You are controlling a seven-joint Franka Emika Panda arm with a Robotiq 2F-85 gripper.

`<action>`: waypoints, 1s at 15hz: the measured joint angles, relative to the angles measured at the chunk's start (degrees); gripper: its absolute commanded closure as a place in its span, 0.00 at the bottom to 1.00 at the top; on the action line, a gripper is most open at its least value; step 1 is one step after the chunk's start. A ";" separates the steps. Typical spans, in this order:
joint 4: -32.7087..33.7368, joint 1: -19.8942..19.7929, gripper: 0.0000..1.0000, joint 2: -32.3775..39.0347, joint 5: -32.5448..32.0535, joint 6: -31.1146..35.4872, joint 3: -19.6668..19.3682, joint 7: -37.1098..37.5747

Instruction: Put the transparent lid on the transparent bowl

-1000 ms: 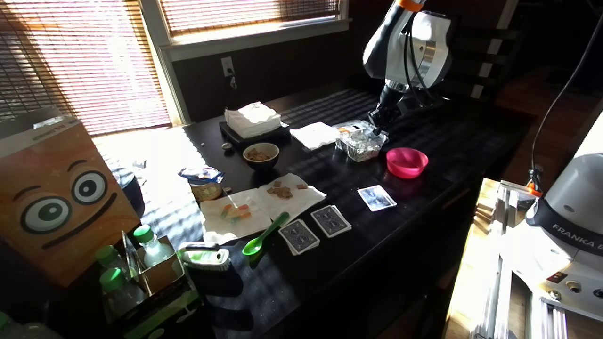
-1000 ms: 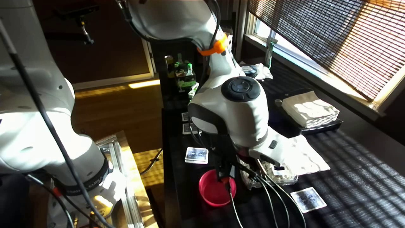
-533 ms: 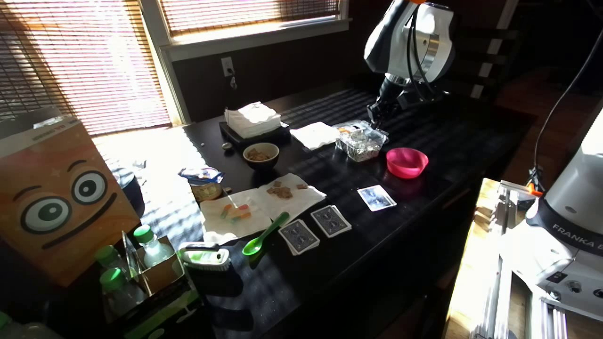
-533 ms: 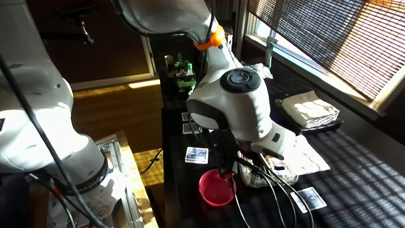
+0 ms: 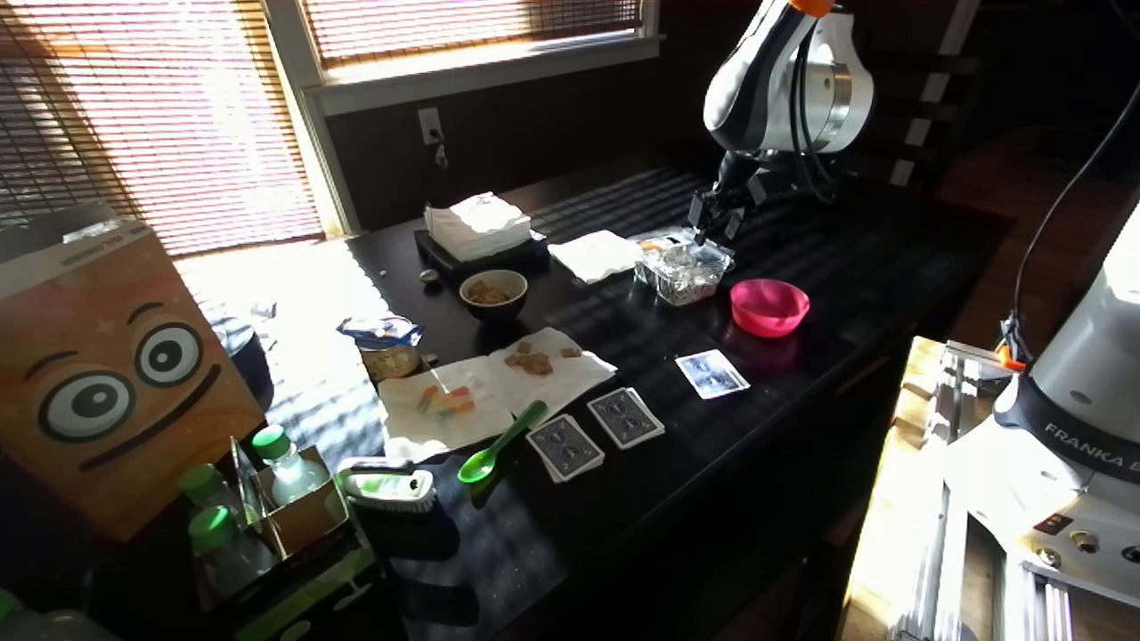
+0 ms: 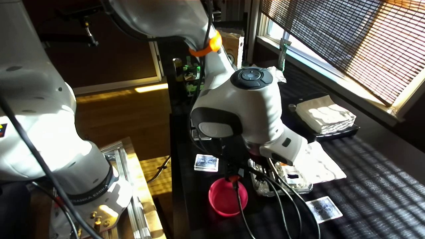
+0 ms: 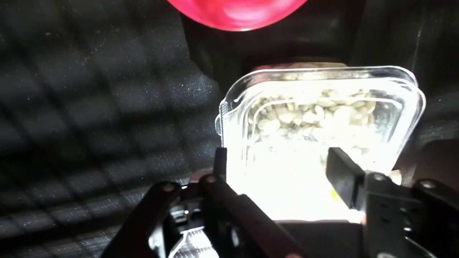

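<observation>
While above the lid [image 7: 312, 125], claw [image 7: 279, 163] agape.

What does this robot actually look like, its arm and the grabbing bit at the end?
The arm is smooth, rounded and white with black sections, a bright orange band and dark cables. A black collar at its base carries light lettering beginning FRANKA. The gripper is mostly black, with two jointed fingers ending in flat, dark pads.
</observation>
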 measured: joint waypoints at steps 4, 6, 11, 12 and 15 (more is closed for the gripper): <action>-0.52 4.61 0.00 -2.25 -8.36 -2.26 -5.89 8.46; -0.49 6.01 0.00 -3.83 -12.48 -3.85 -7.75 12.08; -0.35 6.67 0.00 -8.58 -20.71 -10.39 -8.67 18.63; -0.33 6.67 0.00 -9.77 -21.66 -12.02 -8.61 19.36; -0.28 1.55 0.00 -13.21 -23.05 -16.31 -3.03 20.73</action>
